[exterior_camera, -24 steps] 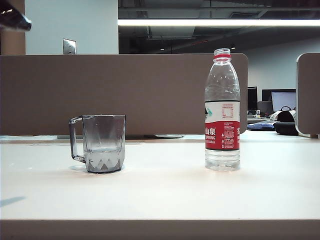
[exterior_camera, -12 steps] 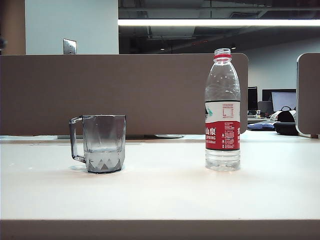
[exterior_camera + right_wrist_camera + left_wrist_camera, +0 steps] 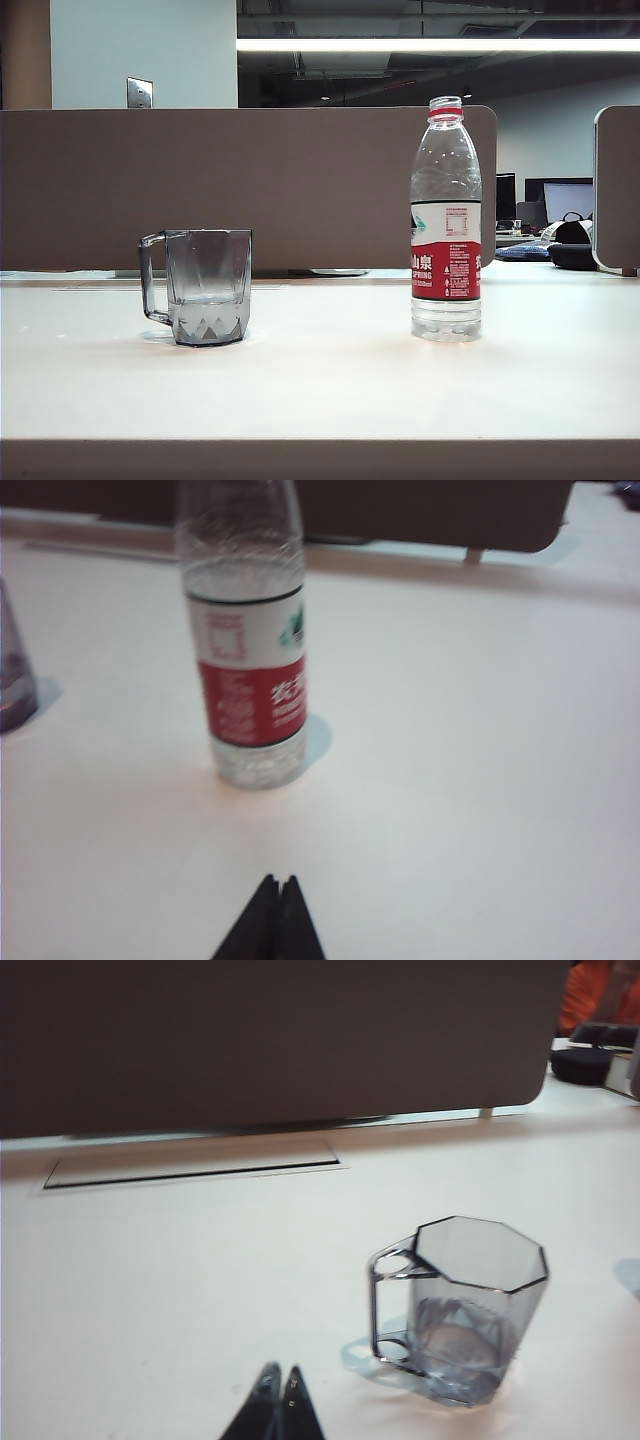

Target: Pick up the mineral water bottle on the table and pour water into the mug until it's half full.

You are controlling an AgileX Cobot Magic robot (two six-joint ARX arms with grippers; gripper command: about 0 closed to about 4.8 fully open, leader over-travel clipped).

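The mineral water bottle (image 3: 445,240) stands upright on the table (image 3: 320,380), uncapped, with water low in its base; the right wrist view shows the bottle (image 3: 245,650) too. The smoky-grey mug (image 3: 205,288) stands to its left, handle pointing left, with water in its lower part. The mug (image 3: 465,1310) also appears in the left wrist view. My left gripper (image 3: 280,1372) is shut and empty, hanging back from the mug over bare table. Tips pressed together, my right gripper (image 3: 278,880) is shut with nothing in it, well short of the bottle. Neither gripper appears in the exterior view.
A brown partition (image 3: 250,185) runs along the table's far edge, with a second panel (image 3: 617,190) at the right. A flat cable cover (image 3: 190,1163) lies in the tabletop near the partition. Dark bags (image 3: 570,245) sit beyond the table at the right.
A dark arm part at the exterior view's top left corner has gone out of sight. Bottle and mug have not moved.
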